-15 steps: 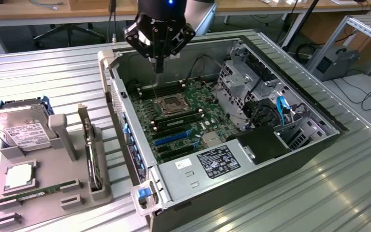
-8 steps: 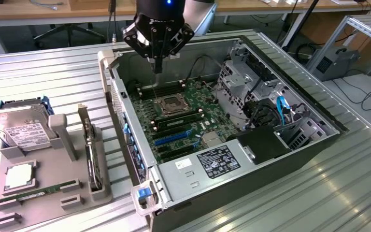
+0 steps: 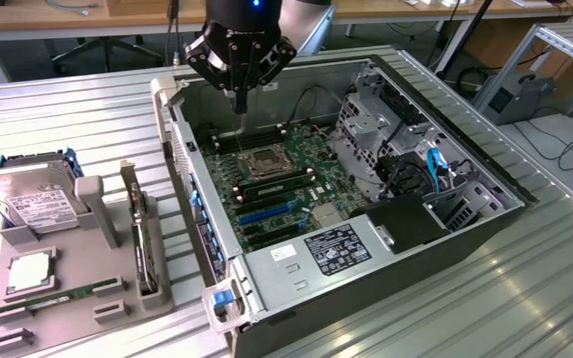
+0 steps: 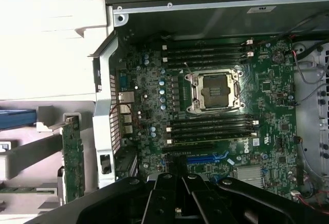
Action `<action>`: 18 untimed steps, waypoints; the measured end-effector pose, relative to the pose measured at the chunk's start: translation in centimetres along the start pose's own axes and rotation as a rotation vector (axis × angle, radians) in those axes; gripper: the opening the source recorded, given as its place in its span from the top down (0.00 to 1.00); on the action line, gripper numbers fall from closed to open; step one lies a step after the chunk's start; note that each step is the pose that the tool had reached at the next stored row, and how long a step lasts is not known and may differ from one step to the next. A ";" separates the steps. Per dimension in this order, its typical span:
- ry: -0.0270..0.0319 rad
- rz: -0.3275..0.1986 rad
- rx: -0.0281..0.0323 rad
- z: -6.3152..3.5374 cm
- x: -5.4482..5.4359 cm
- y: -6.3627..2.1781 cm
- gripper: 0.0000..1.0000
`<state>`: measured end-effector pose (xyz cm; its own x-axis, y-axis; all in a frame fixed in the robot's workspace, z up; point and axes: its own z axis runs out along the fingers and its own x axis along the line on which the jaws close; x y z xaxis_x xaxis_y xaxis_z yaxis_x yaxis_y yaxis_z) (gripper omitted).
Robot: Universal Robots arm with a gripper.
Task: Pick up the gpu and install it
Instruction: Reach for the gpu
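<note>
The exterior view looks down at a slant from high and well back, taking in the whole open computer case on the slatted worktop, with the grey holder at the exterior view's left. The wrist view faces straight down, close above the motherboard. Both views share the CPU socket and the gpu.

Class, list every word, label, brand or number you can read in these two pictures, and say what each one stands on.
"DELL": white print on the motherboard, only just legible.
The power supply label: print too small to read.
The hard drive label: too small to read.
The white sticker on the case's edge: blurred, unreadable.
</note>
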<state>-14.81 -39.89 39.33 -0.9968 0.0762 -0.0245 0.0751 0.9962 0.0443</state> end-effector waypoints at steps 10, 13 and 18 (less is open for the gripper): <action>0.0000 0.000 0.0000 -0.01 0.4 -0.03 0.89; 0.0000 0.000 0.0000 -0.01 0.5 -0.04 0.89; 0.0000 0.000 0.0000 -0.02 0.6 -0.05 0.89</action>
<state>-15.42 -39.89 39.33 -0.9968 0.0762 -0.0244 0.0751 0.9962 0.0443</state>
